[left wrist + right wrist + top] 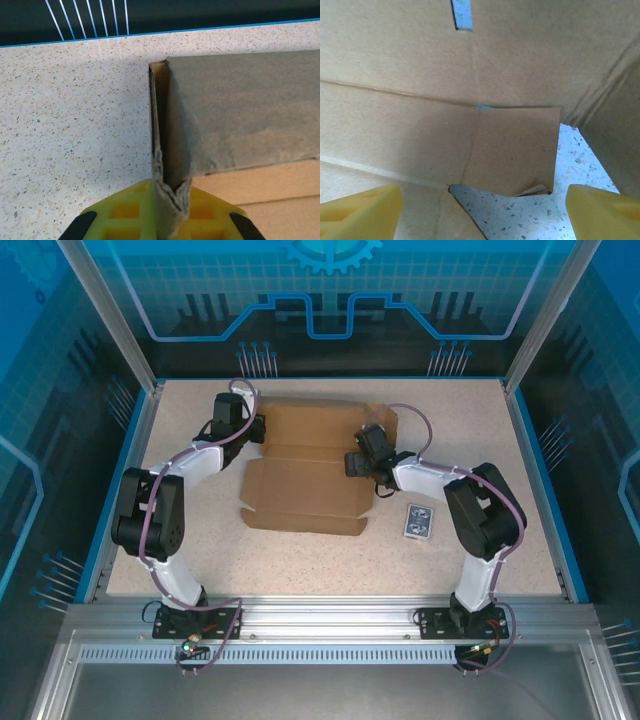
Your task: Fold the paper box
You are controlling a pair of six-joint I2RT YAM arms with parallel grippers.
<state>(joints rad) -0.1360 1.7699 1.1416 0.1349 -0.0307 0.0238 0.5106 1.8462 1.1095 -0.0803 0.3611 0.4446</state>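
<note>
From above, you have one paper box (305, 480) lying half-opened around the middle of the tabletop (260, 560). One card pack (420, 521) lies well apart at its 4 o'clock. Your left hand (252, 427) sits at the box's 10 o'clock corner and your right hand (362, 462) at its 3 o'clock edge. That makes two hands, one per side, likely so one anchors while the other folds.

On the left wrist view, that hand is clamped on a side flap (161, 125), holding it upright on edge. The crumpled cardboard end sits between the yellow fingers (125, 215). I judge this grip keeps the wall raised.

On the right wrist view, the hand stands wide apart, holding nothing. One loose tab (515, 150) lies ahead toward 12 o'clock, probably lined up for tucking.
</note>
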